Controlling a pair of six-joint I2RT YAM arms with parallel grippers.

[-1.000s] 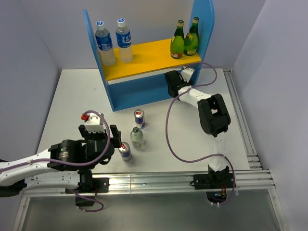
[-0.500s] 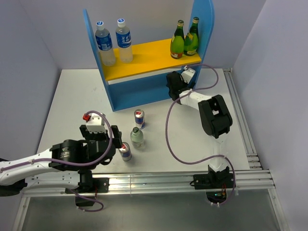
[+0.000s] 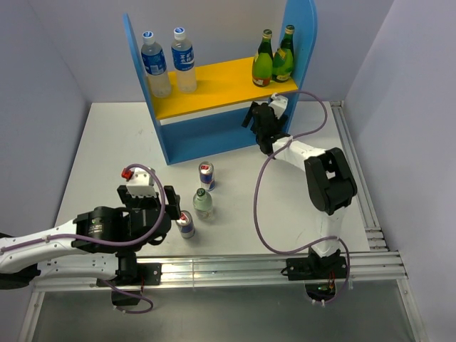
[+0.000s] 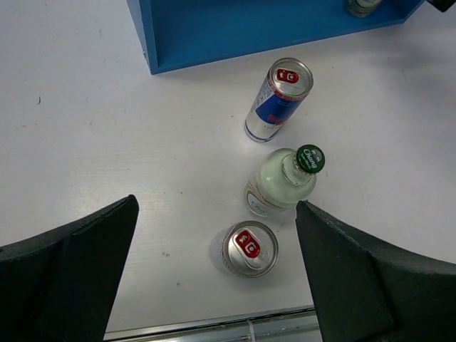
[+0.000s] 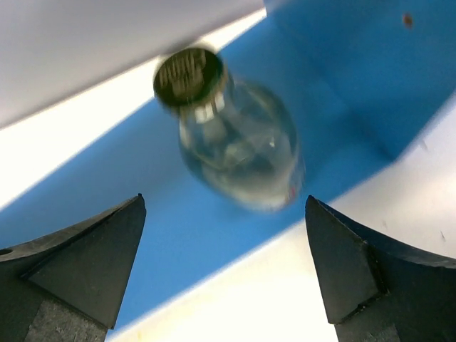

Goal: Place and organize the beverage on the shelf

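Five drinks are shelved: two water bottles [image 3: 155,65] on the shelf's [image 3: 214,135] yellow board, upper left, two dark green bottles, upper right, and a green-capped bottle [image 5: 239,146] on the lower level, seemingly free between the right tool's [image 5: 222,206] wide fingers, though the view is blurred. Two cans [image 4: 279,98] and a second green-capped bottle [image 4: 281,187] wait on the counter [image 4: 85,128], framed by the wide-open left tool [image 4: 215,206].

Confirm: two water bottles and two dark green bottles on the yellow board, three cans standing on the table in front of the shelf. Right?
Not three: the left wrist view shows two cans on the table, with a green-capped bottle between them. The water bottles and dark green bottles are on the yellow board, as you said.
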